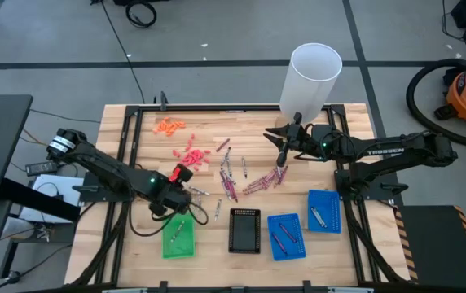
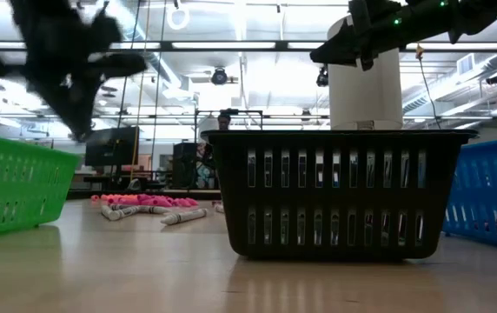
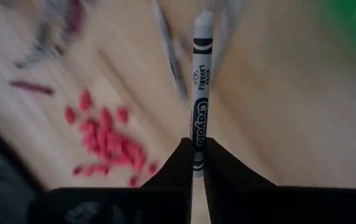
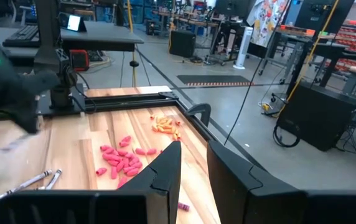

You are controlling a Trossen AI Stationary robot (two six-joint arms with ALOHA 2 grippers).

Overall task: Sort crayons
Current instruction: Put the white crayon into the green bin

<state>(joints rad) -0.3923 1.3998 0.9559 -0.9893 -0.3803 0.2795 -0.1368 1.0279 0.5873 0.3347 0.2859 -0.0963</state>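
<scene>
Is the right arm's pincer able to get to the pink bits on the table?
Probably yes. The right pincer is empty, with a gap between its fingers, and the pink pieces lie on bare wood just ahead with a few loose crayons between them.

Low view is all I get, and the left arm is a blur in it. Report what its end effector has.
Observer: The left end effector is shut on one silvery-grey crayon, which sticks out past the fingertips.
Operator: Give me its position against the green tray.
Observer: Seen from above, it hangs just beyond the far edge of the green tray, not over it.
Operator: Now the right one.
Observer: The right end effector is open and empty, above the loose crayons at mid-table.
</scene>
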